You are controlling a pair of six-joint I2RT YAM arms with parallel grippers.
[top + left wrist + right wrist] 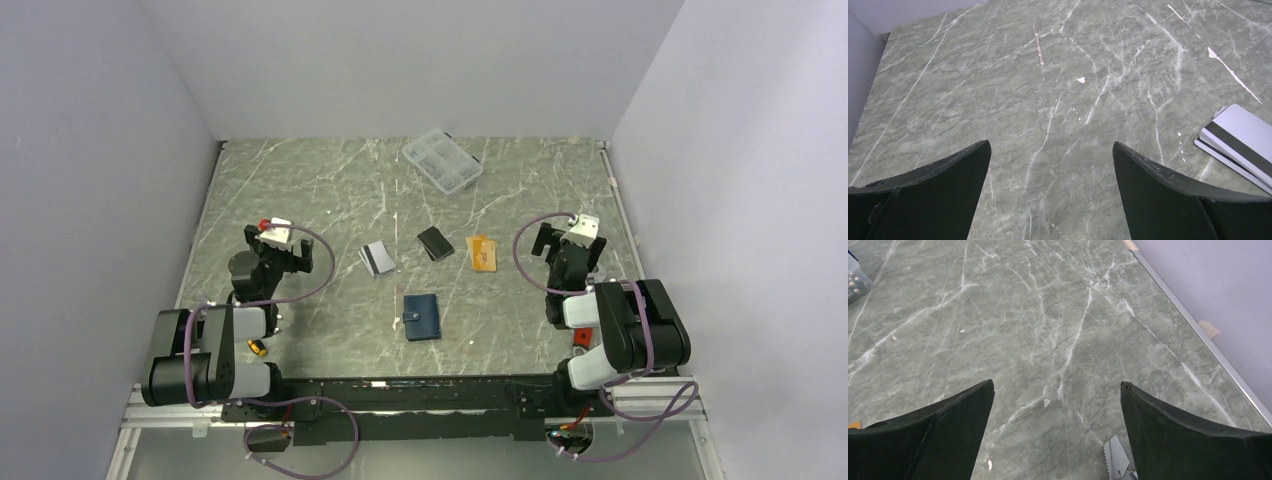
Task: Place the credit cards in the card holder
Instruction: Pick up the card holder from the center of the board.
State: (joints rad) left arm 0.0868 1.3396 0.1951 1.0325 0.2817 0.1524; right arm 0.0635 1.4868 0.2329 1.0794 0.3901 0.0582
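- Credit cards (435, 243) are laid out in three small groups across the middle of the marble table (300, 190): a silver-grey stack (376, 258) to the left, a black card (436, 242) in the centre and an orange-gold group (482, 252) to the right, each set apart from the others.
- The card holder (421, 317) is seen lying flat and closed, nearer the arm bases than the cards and touched by none of them.
- The left gripper (1050, 144) is held with its jaws spread wide over bare table, with nothing between them; the silver-grey stack is seen off to its right, a dark stripe facing up.
- The right gripper (1057, 383) is likewise spread wide and empty, over bare table near the right edge.
- A clear compartment box (442, 161) is set at an angle on the far side of the table, well apart from the cards.
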